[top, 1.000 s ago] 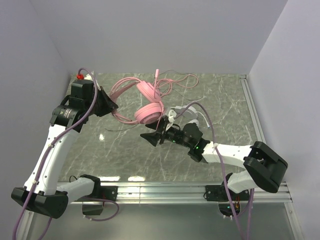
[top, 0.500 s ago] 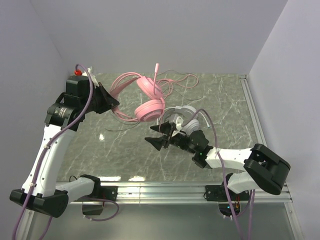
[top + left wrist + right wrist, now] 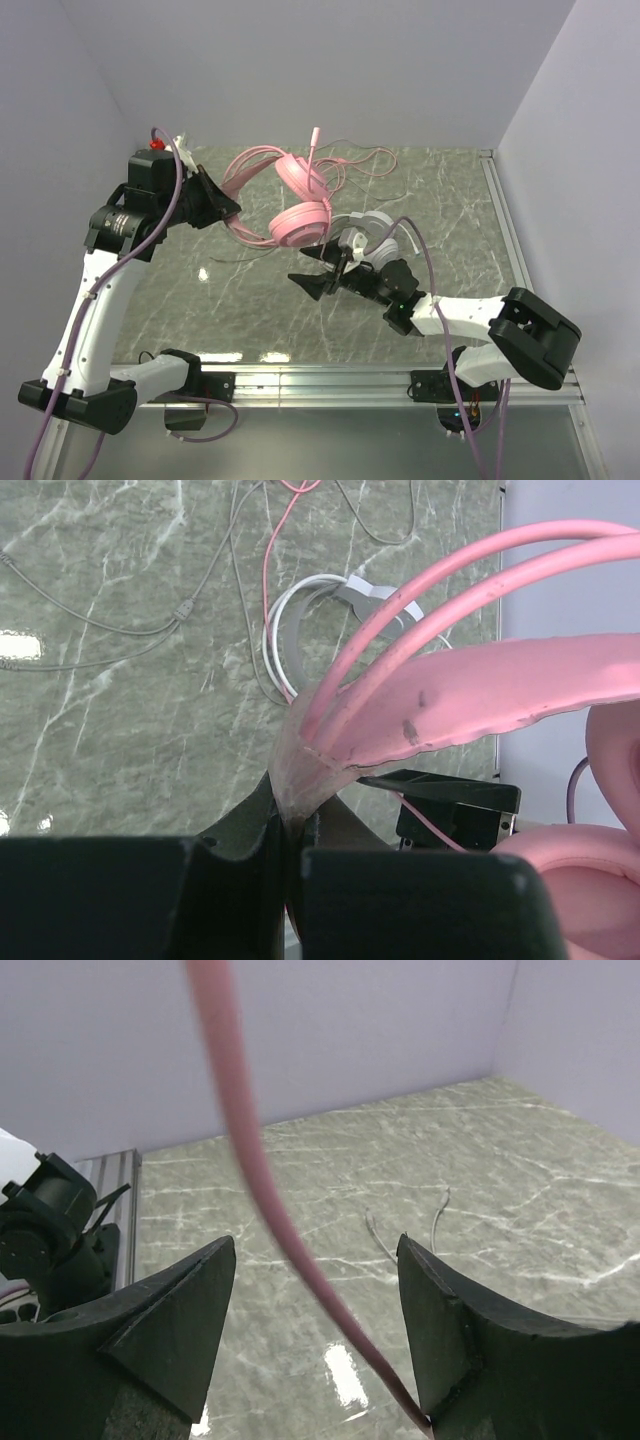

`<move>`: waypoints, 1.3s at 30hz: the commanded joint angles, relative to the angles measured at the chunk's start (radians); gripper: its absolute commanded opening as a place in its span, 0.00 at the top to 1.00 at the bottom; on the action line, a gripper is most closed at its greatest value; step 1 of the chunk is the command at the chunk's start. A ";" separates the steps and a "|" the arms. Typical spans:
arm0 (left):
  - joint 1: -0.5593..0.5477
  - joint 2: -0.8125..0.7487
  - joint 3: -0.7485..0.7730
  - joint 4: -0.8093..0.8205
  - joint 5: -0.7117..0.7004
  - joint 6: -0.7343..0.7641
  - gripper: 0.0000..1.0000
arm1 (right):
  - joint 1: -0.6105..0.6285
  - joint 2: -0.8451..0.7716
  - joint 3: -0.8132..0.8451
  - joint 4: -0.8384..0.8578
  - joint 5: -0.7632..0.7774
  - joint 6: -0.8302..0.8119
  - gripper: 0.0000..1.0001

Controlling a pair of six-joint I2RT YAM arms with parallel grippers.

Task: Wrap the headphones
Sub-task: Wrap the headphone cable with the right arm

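The pink headphones (image 3: 300, 220) hang above the table. My left gripper (image 3: 228, 207) is shut on their headband (image 3: 480, 695), pinching its padded strip where it narrows (image 3: 290, 820). Their thin pink cable (image 3: 270, 1210) runs loose between the fingers of my open right gripper (image 3: 315, 1260) and touches the right finger low down. In the top view the right gripper (image 3: 318, 268) hovers just below the pink ear cups. The white headphones (image 3: 375, 222) lie on the table behind the right wrist, and the left wrist view shows their band (image 3: 300, 600).
Loops of pink cable (image 3: 350, 160) lie at the back of the marble table (image 3: 450, 200). A thin pale cable (image 3: 100, 620) trails across the table to the left. Walls close in the left, back and right sides.
The left arm has lifted the pink headphones higher. The right gripper has shifted a little right, uncovering more of the white headphones.
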 commanded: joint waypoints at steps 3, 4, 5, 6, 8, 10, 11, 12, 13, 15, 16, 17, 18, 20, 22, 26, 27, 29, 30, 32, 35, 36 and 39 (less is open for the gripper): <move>-0.004 -0.013 0.070 0.049 0.054 -0.064 1.00 | 0.007 0.003 0.067 0.022 -0.006 -0.048 0.28; -0.004 -0.011 0.070 0.049 0.053 -0.066 1.00 | 0.007 0.003 0.071 0.017 -0.009 -0.051 0.28; -0.004 -0.011 0.071 0.047 0.056 -0.064 1.00 | 0.007 0.001 0.080 0.012 -0.011 -0.059 0.28; -0.004 -0.011 0.073 0.047 0.059 -0.067 1.00 | 0.009 0.001 0.087 -0.001 -0.011 -0.064 0.28; -0.004 -0.010 0.071 0.046 0.065 -0.066 1.00 | 0.007 0.003 0.105 -0.014 -0.019 -0.079 0.28; -0.004 -0.008 0.073 0.044 0.073 -0.067 1.00 | 0.009 0.010 0.110 -0.020 -0.014 -0.082 0.28; -0.004 -0.005 0.074 0.043 0.074 -0.066 1.00 | 0.009 0.015 0.107 -0.006 -0.011 -0.081 0.28; -0.004 -0.005 0.076 0.041 0.073 -0.064 1.00 | 0.007 0.017 0.107 -0.006 -0.011 -0.081 0.28; -0.004 -0.002 0.079 0.037 0.070 -0.063 1.00 | 0.009 0.017 0.108 -0.008 -0.011 -0.081 0.31; -0.004 0.000 0.084 0.032 0.057 -0.058 1.00 | 0.009 0.021 0.117 -0.026 -0.025 -0.081 0.42; -0.004 0.001 0.085 0.032 0.057 -0.057 1.00 | 0.009 0.021 0.119 -0.028 -0.029 -0.081 0.45; -0.004 0.001 0.081 0.035 0.059 -0.057 1.00 | 0.009 0.023 0.120 -0.028 -0.038 -0.081 0.47; -0.004 0.001 0.076 0.038 0.063 -0.058 1.00 | 0.009 0.026 0.122 -0.029 -0.043 -0.081 0.48; -0.004 0.003 0.067 0.047 0.079 -0.061 1.00 | 0.009 0.026 0.126 -0.037 -0.051 -0.081 0.56; -0.004 0.006 0.067 0.046 0.073 -0.060 1.00 | 0.010 0.024 0.130 -0.041 -0.054 -0.079 0.68; -0.004 0.009 0.067 0.052 0.085 -0.064 1.00 | 0.007 0.026 0.128 -0.046 -0.077 -0.070 0.88; -0.004 0.009 0.065 0.053 0.089 -0.066 1.00 | 0.009 0.026 0.125 -0.044 -0.078 -0.067 0.92; -0.004 0.007 0.061 0.057 0.097 -0.067 1.00 | 0.009 0.023 0.119 -0.037 -0.083 -0.055 1.00; -0.004 0.007 0.062 0.057 0.097 -0.067 1.00 | 0.009 0.020 0.116 -0.037 -0.083 -0.048 1.00; -0.004 0.004 0.061 0.057 0.094 -0.064 1.00 | 0.009 0.012 0.119 -0.049 -0.111 -0.027 1.00; -0.004 -0.003 0.041 0.069 0.093 -0.066 1.00 | 0.010 0.003 0.125 -0.080 -0.170 0.010 1.00; -0.004 -0.006 0.032 0.084 0.094 -0.067 1.00 | 0.010 0.000 0.123 -0.081 -0.184 0.027 1.00; -0.004 -0.014 -0.020 0.119 0.119 -0.081 1.00 | 0.027 -0.010 0.114 -0.099 -0.210 0.042 1.00</move>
